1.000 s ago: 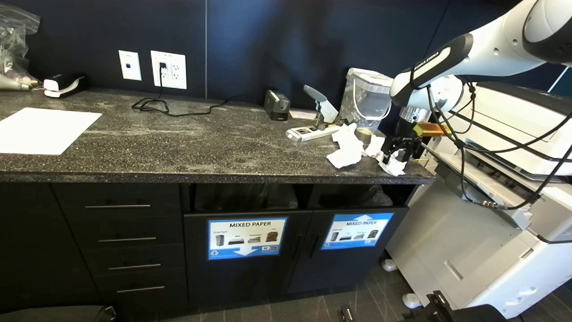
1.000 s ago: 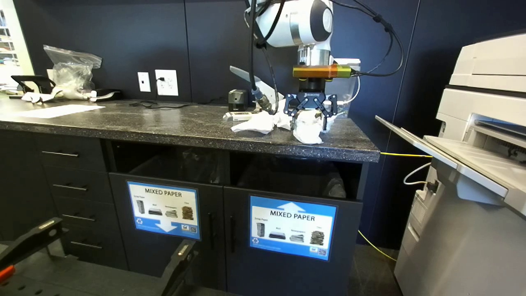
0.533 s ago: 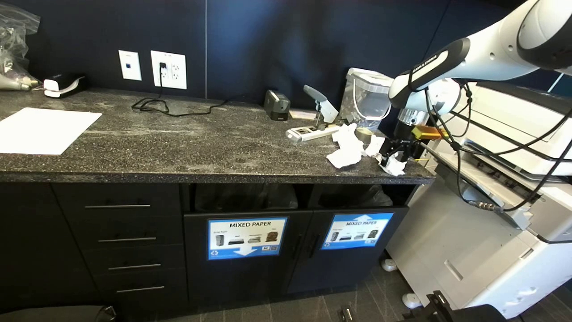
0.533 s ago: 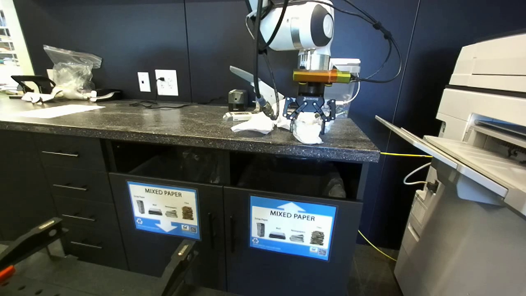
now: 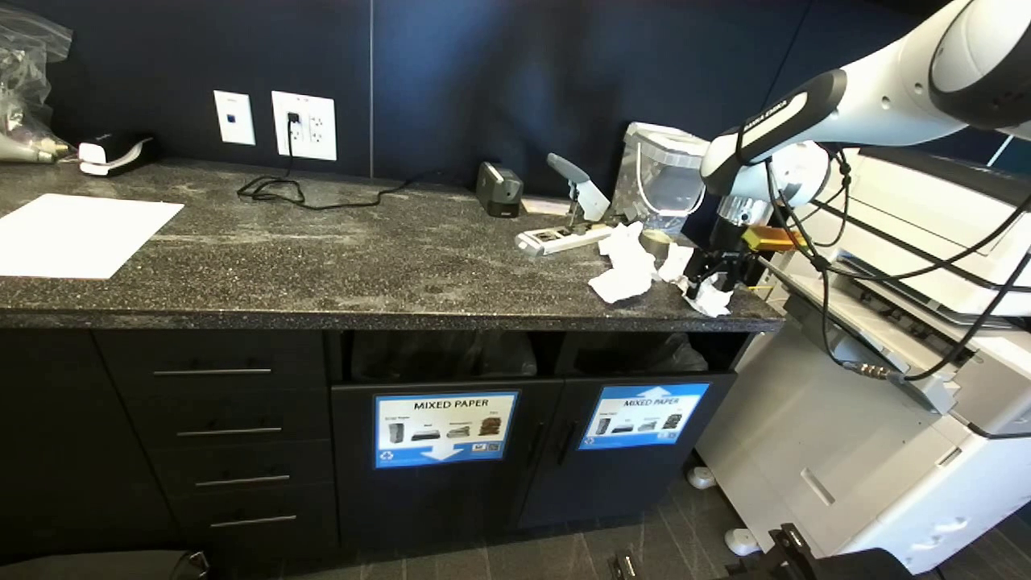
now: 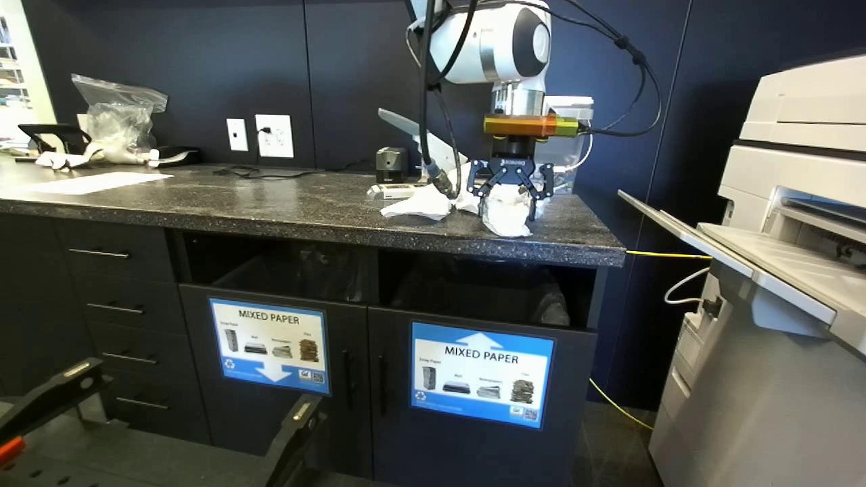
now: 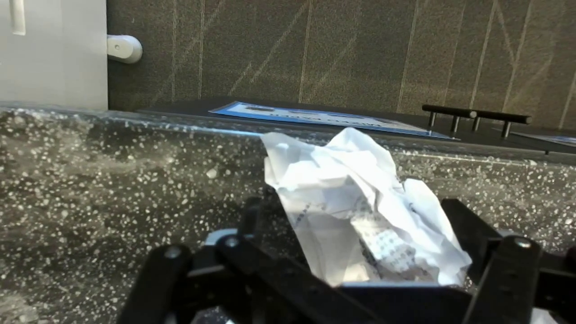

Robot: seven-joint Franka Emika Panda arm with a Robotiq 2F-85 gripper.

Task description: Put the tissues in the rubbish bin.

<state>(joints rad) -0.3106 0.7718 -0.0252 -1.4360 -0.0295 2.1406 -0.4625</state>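
Blue-labelled bin (image 6: 473, 443) — “MIXED PAPER”

In an exterior view the dark speckled counter (image 5: 387, 274) carries crumpled tissues (image 5: 624, 282) near its right end, just beside a tan roll (image 5: 657, 249) — a tub (image 5: 659, 173) behind — and, further left, a black box (image 5: 501, 193), a cord (image 5: 338, 207), a flat sheet (image 5: 80, 235), a bag (image 5: 24, 89)

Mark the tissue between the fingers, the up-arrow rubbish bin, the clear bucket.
Tissue (image 7: 355, 198): wrist view, crumpled middle.
Rubbish bin (image 6: 473, 375): in an exterior view, front label.
Clear bucket (image 5: 667, 179): in an exterior view, side wall.
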